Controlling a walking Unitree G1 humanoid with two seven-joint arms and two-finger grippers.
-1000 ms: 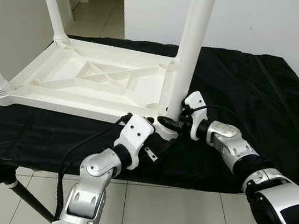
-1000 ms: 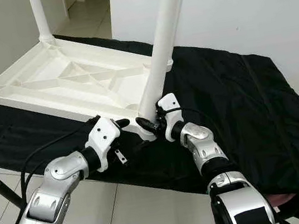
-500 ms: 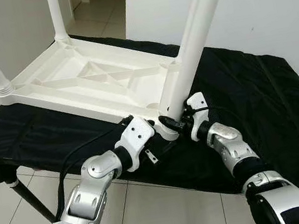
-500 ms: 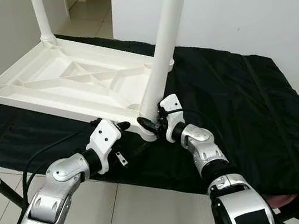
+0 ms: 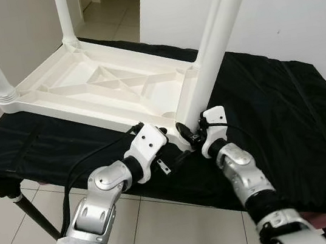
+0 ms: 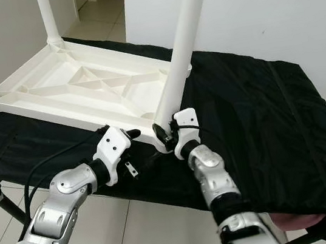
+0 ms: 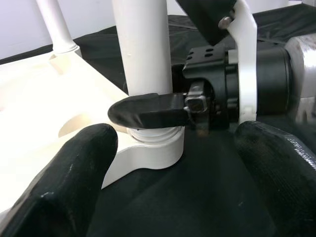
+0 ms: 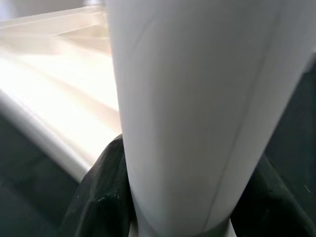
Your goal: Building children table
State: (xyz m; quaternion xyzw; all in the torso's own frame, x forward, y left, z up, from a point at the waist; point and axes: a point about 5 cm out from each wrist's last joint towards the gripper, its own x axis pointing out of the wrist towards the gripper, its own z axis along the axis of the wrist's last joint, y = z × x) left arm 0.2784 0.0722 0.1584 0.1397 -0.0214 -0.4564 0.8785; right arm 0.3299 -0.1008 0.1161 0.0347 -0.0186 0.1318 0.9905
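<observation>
Since a second ago the right forearm has swung inward, now reaching up more steeply from below while its tool stays at the leg's foot. An upturned white table (image 5: 105, 84) lies on the black-draped surface (image 5: 271, 106), its near leg (image 5: 206, 60) standing in the corner socket. The right tool (image 5: 188, 132) is clamped around that leg just above the socket. The left tool (image 5: 166, 135) hovers just beside the same corner, fingers (image 7: 64, 173) spread apart, holding nothing.

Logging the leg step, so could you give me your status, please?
Right tool clamps near white leg base. Left tool open beside socket. Tabletop upside down. Nothing blocking.
</observation>
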